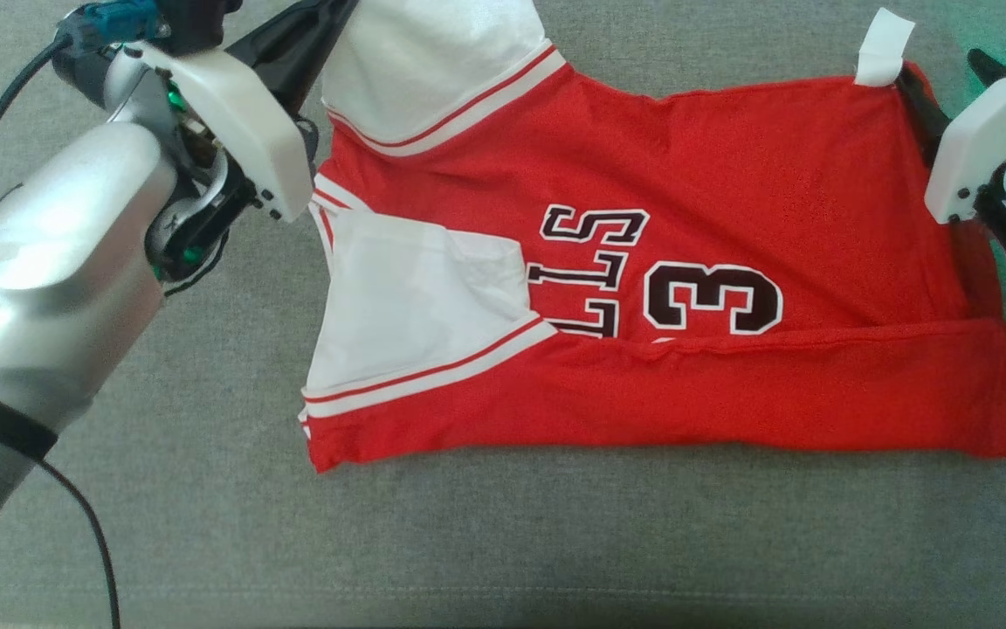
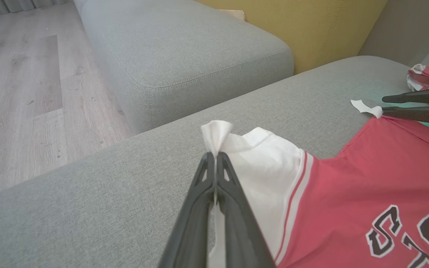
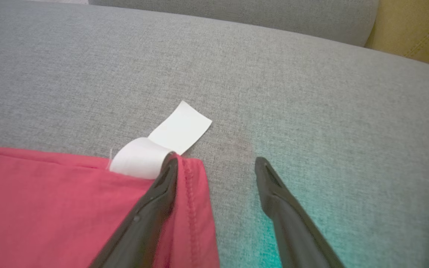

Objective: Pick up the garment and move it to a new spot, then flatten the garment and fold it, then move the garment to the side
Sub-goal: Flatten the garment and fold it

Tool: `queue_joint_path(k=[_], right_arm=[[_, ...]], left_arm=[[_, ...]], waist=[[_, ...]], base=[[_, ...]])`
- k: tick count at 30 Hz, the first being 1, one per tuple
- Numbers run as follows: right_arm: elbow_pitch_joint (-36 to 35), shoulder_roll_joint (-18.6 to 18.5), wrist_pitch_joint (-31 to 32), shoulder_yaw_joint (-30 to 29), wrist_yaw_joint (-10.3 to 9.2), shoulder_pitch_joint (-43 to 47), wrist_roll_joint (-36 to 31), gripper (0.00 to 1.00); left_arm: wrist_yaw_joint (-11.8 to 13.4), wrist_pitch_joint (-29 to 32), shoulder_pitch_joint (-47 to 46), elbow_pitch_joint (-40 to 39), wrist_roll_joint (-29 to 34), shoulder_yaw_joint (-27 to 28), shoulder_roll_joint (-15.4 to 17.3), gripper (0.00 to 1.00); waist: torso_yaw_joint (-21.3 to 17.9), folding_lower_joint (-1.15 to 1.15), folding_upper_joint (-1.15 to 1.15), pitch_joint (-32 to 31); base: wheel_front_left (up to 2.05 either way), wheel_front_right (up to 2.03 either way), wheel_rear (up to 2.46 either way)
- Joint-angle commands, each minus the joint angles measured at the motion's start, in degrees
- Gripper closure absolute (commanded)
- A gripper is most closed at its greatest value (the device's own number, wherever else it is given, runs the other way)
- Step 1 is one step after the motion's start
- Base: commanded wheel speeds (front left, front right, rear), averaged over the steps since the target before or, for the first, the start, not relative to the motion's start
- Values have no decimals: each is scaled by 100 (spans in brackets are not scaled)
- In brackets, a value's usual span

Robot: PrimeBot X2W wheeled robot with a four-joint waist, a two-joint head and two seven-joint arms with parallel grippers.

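The garment [image 1: 730, 175] is a red jersey with white shoulder panels, black lettering and a "3", spread on the grey sofa cushion [image 1: 555, 542]. Its near long edge is folded over into a band. At the jersey's upper left, my left gripper [image 1: 341, 7] is shut on the tip of a white shoulder strap [image 2: 217, 132], lifting it slightly off the cushion. My right gripper [image 3: 216, 160] is open at the far hem corner. One finger [image 3: 162, 186] rests on the red hem beside a white tag [image 3: 177, 136], the other lies on bare cushion. The left wrist view shows both right fingers [image 2: 412, 111] level with the cushion.
A second grey cushion block [image 2: 184, 56] stands beyond the one I work on, with a yellow backrest [image 2: 311, 26] behind it. Wooden floor [image 2: 21, 93] lies off the sofa's left end. A bunched red and white cloth [image 2: 426, 76] sits at the far right.
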Motion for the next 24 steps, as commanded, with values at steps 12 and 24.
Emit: queue_joint_path(k=[12,24], right_arm=[[295,-223,-62,337,-5,-366,272,100],[237,-94,-747,102,-5,-953,573,100]], left_arm=[[54,-82,-273,138,-30,239,245,100],[123,-456,-941,1091,141,553,213,100]], waist=[[-126,0,0,-47],[-343,0,0,32]], base=[[0,0,0],[0,0,0]])
